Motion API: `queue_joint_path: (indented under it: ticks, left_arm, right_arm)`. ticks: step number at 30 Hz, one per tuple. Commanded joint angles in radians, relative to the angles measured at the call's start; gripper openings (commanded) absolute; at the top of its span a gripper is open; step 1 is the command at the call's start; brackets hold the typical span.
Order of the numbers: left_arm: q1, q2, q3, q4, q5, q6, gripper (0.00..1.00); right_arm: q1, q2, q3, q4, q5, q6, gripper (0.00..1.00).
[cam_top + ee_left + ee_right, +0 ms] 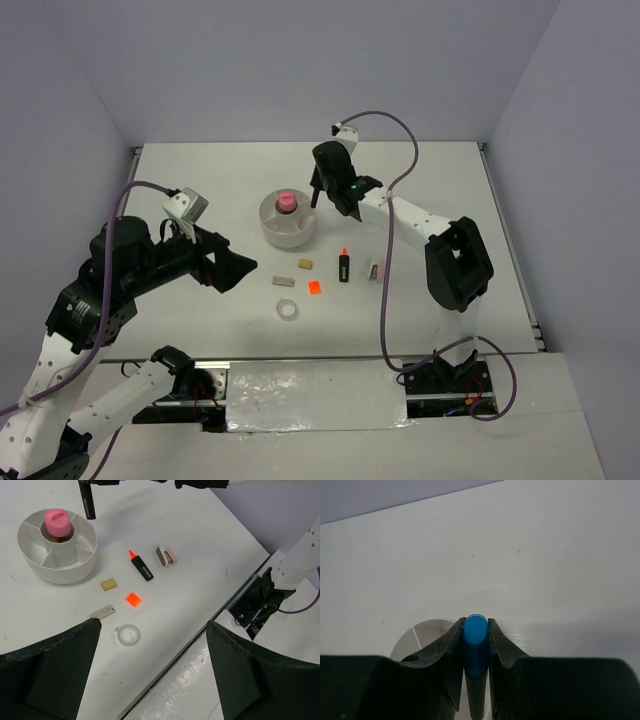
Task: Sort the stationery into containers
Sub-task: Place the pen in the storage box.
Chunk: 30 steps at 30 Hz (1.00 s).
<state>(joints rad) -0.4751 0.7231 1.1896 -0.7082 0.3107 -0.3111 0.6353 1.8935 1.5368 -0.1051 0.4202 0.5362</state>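
Two grippers, then the field around them.

1. Your right gripper is clamped on a blue-capped black marker. The rounded cap sits up between the matte black fingers and the barrel hangs straight down. In the top view it hangs at about 2 o'clock of the round white tub, close by the rim. You cannot tell whether it touches.
2. Your left gripper stands wide apart and holds nothing, at the tub's 8 o'clock.
3. The tub has a ribbed plastic wall and is divided into compartments inside. The pink tube stands upright in its centre well.
4. Six loose pieces lie on the matte white table, between 4 and 6 o'clock of the tub, none touching:
- tan eraser, a small block
- flat pale slab
- orange square, bright
- clear tape ring
- orange-capped black marker, with its cap toward 12 o'clock in the top view
- white-and-pink oblong, kind unclear, outermost at 4 o'clock
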Motion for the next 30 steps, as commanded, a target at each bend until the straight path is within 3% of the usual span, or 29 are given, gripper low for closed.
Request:
queue_joint_path:
  ticks: [1, 13, 16, 22, 30]
  left_arm:
    - [0.004, -0.001, 0.039, 0.004, 0.001, 0.032, 0.99]
    - [0.004, -0.01, 0.041, 0.052, 0.073, 0.014, 0.99]
    - [0.004, -0.01, 0.038, 0.056, 0.073, 0.018, 0.99]
    - [0.003, -0.016, 0.044, 0.059, 0.111, 0.01, 0.99]
    - [0.003, -0.04, 0.028, 0.047, 0.114, 0.015, 0.99]
  right_arm:
    - [0.02, 0.007, -0.006, 0.067, 0.028, 0.034, 0.01]
    - [0.058, 0.004, -0.087, 0.1, 0.012, 0.056, 0.05]
    - [0.06, 0.009, -0.09, 0.102, 0.002, 0.059, 0.1]
    - [0.066, 0.01, -0.093, 0.091, -0.004, 0.067, 0.3]
    - [0.067, -0.004, -0.11, 0.07, -0.017, 0.082, 0.42]
